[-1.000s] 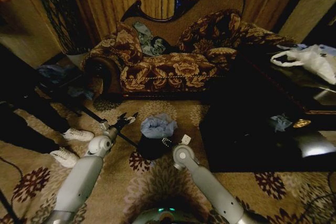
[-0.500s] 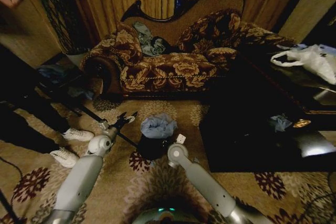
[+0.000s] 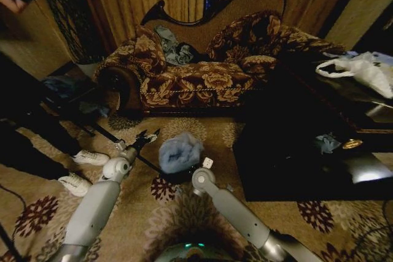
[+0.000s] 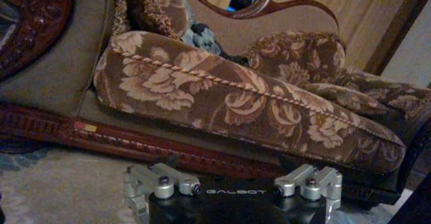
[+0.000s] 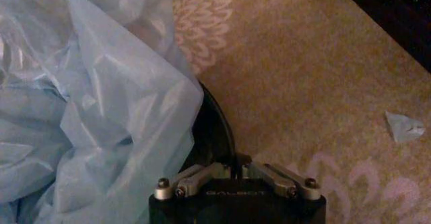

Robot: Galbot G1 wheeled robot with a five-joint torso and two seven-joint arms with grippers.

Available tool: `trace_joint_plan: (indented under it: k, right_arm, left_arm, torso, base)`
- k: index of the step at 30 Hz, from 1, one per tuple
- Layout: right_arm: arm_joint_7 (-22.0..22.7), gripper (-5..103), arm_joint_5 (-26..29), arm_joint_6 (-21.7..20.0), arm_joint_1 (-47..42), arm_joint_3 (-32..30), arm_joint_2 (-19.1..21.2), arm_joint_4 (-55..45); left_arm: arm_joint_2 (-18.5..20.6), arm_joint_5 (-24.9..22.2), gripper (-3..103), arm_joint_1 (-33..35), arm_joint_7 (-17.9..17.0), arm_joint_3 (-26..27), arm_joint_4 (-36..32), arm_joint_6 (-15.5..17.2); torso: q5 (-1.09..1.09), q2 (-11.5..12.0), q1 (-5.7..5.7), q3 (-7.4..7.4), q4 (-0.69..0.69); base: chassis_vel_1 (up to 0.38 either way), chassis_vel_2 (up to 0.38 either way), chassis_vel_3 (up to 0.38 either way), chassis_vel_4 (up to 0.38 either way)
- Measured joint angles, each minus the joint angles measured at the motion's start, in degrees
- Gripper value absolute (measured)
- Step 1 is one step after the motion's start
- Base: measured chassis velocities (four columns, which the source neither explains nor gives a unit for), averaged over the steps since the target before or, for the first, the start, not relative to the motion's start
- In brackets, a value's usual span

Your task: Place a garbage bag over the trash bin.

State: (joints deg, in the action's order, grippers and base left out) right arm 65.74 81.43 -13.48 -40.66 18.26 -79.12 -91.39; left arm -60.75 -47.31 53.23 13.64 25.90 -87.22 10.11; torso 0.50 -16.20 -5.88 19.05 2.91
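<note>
Garbage bag (image 3: 180, 154) sits bunched in a pale blue heap on top of the trash bin (image 5: 214, 133), on the carpet in front of the sofa (image 3: 196, 72); the film hides nearly all of the bin, leaving a sliver of black rim exposed on the side nearest the right gripper (image 5: 237, 169). Right gripper is low against that rim edge of the bin, its fingers drawn together on the rim or on film lying over it; which of the two, I cannot tell. Left gripper (image 3: 145, 138) hovers beside the bin on the sofa's armrest side, fingers spread apart, holding nothing. Judgement: bag is not yet seated, mouth not visibly open around the rim. Risks: the film is thin and glossy, so a pinch on a single layer may slip or tear; a pull from one side only could drag the whole heap off the bin, or tip the light bin toward the sofa. Scrap of plastic (image 5: 405, 127) on the carpet near the bin is unrelated.
</note>
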Motion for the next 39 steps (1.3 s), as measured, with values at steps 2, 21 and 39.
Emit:
trace_joint_plan:
  k: [2,21,39]
  right_arm:
    - [0.09,0,-0.09,0.06,0.0,0.04,0.01,-0.1]
    - [1.61,0,0.82,-0.39,7.58,-2.26,0.82,1.35]
    - [3.4,0,6.05,-3.49,15.23,2.5,4.26,7.09]
  left_arm:
    - [0.0,0.0,100,-0.04,0.0,-0.06,0.09,-0.04]
    - [0.41,-0.88,100,0.44,0.38,-0.11,0.04,-0.23]
    - [1.35,-2.47,100,1.51,0.89,0.76,0.06,-1.03]
  torso:
    - [0.0,0.0,0.0,0.0,0.0]
    - [-0.01,0.0,0.0,0.0,0.0]
    - [-0.01,-0.01,0.0,0.0,0.0]
  base:
    - [0.0,0.0,0.0,0.0]
    - [0.0,0.0,0.0,0.0]
    - [0.0,0.0,0.0,0.0]
